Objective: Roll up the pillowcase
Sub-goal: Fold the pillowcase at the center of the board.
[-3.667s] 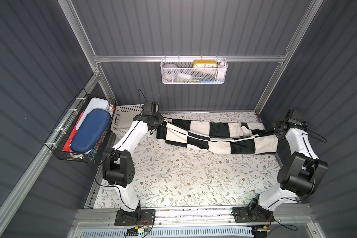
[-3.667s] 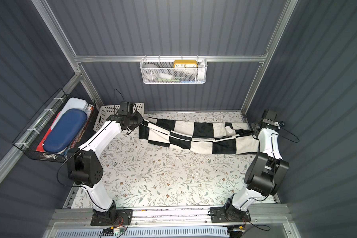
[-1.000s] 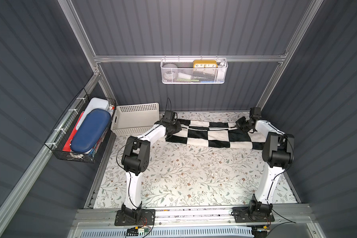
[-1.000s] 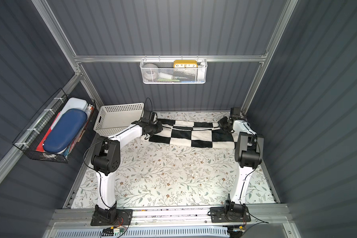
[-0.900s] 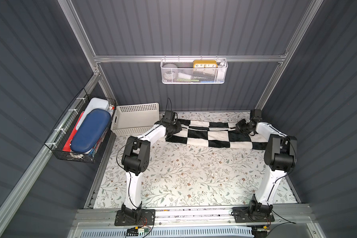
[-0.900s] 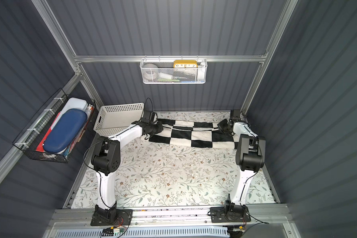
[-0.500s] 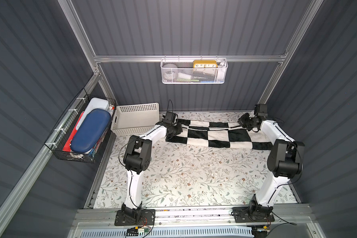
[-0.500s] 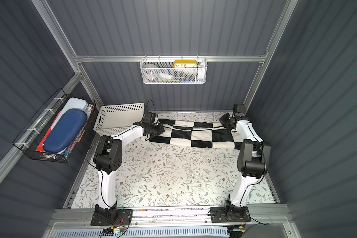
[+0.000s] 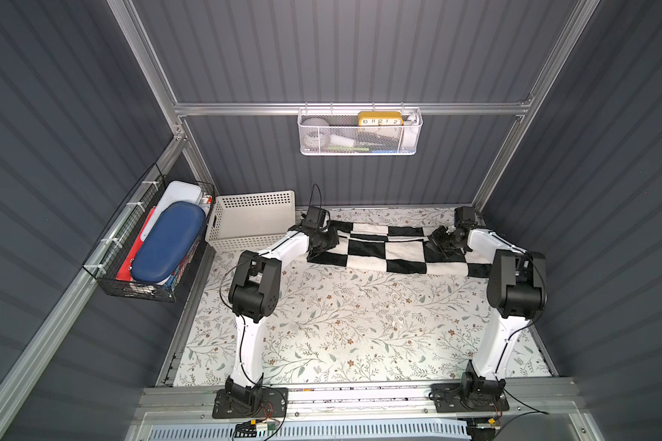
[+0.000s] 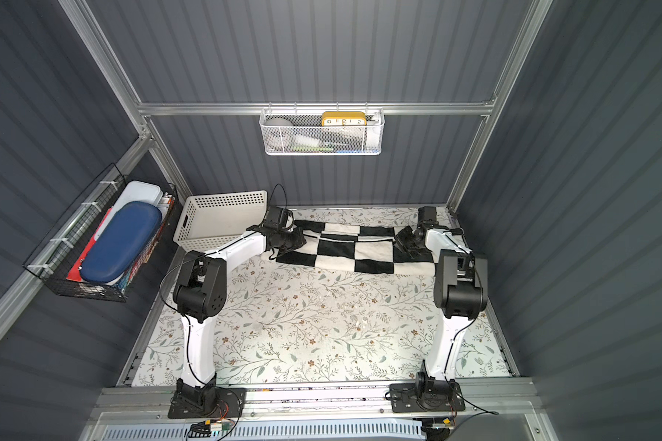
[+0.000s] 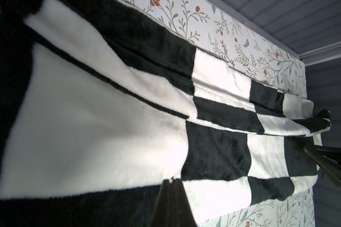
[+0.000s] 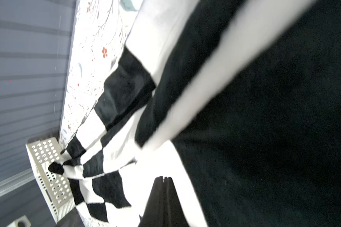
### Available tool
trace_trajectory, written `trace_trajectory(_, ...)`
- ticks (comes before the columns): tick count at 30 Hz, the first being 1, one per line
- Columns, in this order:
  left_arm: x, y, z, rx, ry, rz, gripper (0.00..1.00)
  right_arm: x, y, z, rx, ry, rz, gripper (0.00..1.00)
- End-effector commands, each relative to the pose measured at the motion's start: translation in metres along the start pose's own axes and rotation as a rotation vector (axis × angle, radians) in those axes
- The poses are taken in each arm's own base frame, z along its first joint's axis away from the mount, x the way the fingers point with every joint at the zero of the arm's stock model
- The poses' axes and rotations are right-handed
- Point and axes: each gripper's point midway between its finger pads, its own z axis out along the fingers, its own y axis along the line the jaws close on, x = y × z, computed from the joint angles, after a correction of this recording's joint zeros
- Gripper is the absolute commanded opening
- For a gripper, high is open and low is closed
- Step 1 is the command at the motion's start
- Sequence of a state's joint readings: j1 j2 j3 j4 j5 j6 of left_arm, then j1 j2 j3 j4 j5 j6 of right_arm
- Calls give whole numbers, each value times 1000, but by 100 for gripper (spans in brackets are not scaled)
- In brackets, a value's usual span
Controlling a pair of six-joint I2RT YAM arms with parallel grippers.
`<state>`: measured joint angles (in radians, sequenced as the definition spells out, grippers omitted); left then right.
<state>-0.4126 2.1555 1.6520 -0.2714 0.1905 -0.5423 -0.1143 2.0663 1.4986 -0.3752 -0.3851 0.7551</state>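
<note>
Plush checkered pillowcase (image 9: 383, 254) at 12 o'clock on the table (image 9: 360, 324), folded into a loose band; roll mostly not done yet. Left gripper (image 9: 329, 244) and right gripper (image 9: 440, 244) closed at its 9 and 3 o'clock ends, grip unclear.

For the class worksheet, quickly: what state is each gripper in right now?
Left gripper: closed, fingers together at the pillowcase; whether cloth is pinched cannot be told.
Right gripper: closed, tips at the pillowcase; a pinch cannot be told.
</note>
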Motion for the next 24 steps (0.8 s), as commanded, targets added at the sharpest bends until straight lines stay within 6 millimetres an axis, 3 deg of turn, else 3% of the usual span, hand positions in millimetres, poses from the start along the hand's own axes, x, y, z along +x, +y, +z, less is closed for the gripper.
trace_trajectory(1, 3, -1, -3, 0, 18, 19, 0, -14, 10, 12, 8, -5, 18, 0)
trace_trajectory(8, -2, -1, -3, -14, 19, 16, 0, -48, 27, 39, 7, -69, -3, 0)
trace_trajectory(14, -2, -1, -3, -21, 23, 14, 0, -111, 54, 49, -79, -222, -19, 0)
trace_trajectory(16, -3, -1, -4, -24, 20, 14, 0, -123, 59, 53, -88, -237, -28, 0)
trace_trajectory(19, -5, 1, -6, -37, 10, 15, 0, -122, 71, 42, -108, -189, -59, 0)
trace_trajectory(24, -11, 16, -3, -49, 7, 16, 0, -79, 79, 0, -122, -136, -107, 0)
